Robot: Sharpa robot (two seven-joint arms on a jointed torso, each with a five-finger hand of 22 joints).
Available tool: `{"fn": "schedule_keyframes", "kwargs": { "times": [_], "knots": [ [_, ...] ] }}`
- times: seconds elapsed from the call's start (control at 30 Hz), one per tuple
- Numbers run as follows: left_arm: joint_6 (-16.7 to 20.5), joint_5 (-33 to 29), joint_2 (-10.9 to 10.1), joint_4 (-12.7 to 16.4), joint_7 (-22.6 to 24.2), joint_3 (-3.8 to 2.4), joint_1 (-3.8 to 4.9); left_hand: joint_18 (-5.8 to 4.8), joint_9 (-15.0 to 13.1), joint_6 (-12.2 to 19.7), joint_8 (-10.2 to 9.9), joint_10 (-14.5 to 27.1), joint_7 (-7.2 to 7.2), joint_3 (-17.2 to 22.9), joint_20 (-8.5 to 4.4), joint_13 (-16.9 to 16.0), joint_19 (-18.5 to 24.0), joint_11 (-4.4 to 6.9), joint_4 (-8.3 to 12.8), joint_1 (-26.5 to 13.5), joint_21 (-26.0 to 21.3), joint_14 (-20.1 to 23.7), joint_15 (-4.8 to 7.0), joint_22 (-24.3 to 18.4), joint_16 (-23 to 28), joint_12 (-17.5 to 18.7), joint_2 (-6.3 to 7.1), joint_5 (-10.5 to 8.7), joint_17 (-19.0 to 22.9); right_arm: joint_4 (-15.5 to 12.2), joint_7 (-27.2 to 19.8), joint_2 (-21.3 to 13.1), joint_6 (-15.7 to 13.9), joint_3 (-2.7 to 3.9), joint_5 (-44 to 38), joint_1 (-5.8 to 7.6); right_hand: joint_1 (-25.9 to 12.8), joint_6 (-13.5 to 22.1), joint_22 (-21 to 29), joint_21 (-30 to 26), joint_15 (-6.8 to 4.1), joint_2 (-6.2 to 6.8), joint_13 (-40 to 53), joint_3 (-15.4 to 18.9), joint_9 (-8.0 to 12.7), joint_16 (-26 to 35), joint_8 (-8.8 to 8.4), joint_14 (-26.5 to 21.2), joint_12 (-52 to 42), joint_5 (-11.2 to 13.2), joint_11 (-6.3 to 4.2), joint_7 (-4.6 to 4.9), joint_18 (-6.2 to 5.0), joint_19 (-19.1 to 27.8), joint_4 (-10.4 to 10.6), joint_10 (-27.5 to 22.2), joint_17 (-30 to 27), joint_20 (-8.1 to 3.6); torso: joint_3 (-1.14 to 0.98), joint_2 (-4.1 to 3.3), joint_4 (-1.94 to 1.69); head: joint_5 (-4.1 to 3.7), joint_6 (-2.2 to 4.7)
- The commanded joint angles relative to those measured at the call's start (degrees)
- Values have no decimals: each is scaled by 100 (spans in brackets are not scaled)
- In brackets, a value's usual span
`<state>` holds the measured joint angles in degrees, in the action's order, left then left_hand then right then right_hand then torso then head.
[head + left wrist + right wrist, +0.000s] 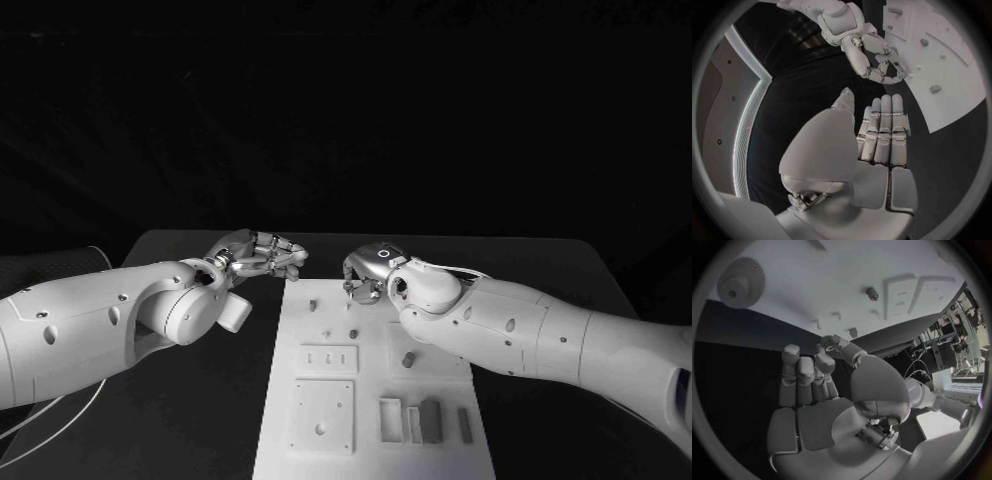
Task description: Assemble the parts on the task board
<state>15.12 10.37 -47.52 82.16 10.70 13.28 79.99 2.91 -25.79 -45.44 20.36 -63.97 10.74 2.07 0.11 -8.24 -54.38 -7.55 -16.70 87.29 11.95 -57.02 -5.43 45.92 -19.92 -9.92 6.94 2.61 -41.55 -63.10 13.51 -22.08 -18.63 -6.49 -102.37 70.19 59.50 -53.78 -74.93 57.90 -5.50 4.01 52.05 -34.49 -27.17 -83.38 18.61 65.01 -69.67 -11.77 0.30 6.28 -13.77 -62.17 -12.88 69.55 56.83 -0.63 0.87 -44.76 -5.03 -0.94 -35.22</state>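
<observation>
grey parts (pixel 408 358) lie on the task board (pixel 281 420), near right hand (pixel 369 272).

Head view: right arm (pixel 548 340) covers the task board's (pixel 332 440) right far part; anything under it hidden. Board's near end cut off by pic's bottom edge. Small parts (pixel 353 333) by the board's far end too tiny to tell shape. Right wrist view: gear (pixel 741 282) just inside circle rim. Right hand (pixel 372 272) fingers (pixel 831 344) curled at the tips; can't tell if sth is pinched. Left hand (pixel 260 255): fingertips bunched, contents unclear.
</observation>
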Motion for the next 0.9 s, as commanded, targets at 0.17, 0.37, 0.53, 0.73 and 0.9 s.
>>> {"fn": "schedule_keyframes", "kwargs": {
  "times": [0.17,0.37,0.53,0.73,0.9],
  "knots": [
    [-55,16,10,17,62,-10,9,55,3,25,-20,-15,32,34,-25,-6,-14,-7,-6,-40,-31,-28,-10,-6,26,29,2,20,-12,127,148,75,2,0,-179,-7,-1,-33,-81,18,-2,57,-10,-7,-6,-14,-14,47,6,-34,1,46,-123,4,41,44,-11,-45,-9,-8,7,21,-18],
    [-69,16,45,-2,55,-11,9,55,2,24,-21,-17,32,38,-26,-7,-15,-6,-5,-41,-33,-28,-9,-6,29,32,2,20,-14,209,167,104,19,0,-209,-12,4,-31,-80,19,-1,66,-12,-10,-7,-13,-17,50,7,-33,1,46,-123,2,39,48,-14,-47,-11,-11,11,12,-27],
    [-82,16,43,3,47,-11,9,55,3,26,-24,-18,32,39,-26,-7,-14,-6,-5,-43,-34,-28,-9,-6,32,35,3,20,-17,163,185,98,32,-1,-229,-21,7,-32,-79,19,0,75,-14,-11,-9,-13,-19,53,8,-30,2,47,-123,1,39,51,-17,-49,-11,-13,25,37,-43],
    [-86,16,51,-17,39,-11,9,56,2,27,-26,-19,32,42,-27,-8,-14,-6,-3,-41,-36,-27,-9,-6,35,38,4,20,-19,133,134,86,82,-3,-199,-33,10,-35,-76,16,0,80,-17,-15,-12,-13,-20,58,10,-27,2,46,-123,1,41,57,-21,-51,-14,-12,25,47,-60],
    [-91,16,67,-44,36,-10,9,55,2,28,-28,-19,32,44,-27,-8,-13,-6,-3,-40,-38,-27,-9,-6,38,41,6,20,-22,126,94,79,129,-4,-165,-33,9,-36,-73,12,1,80,-19,-16,-13,-13,-22,61,11,-22,2,47,-123,2,46,62,-24,-51,-6,-11,20,44,-78]
  ]
}}
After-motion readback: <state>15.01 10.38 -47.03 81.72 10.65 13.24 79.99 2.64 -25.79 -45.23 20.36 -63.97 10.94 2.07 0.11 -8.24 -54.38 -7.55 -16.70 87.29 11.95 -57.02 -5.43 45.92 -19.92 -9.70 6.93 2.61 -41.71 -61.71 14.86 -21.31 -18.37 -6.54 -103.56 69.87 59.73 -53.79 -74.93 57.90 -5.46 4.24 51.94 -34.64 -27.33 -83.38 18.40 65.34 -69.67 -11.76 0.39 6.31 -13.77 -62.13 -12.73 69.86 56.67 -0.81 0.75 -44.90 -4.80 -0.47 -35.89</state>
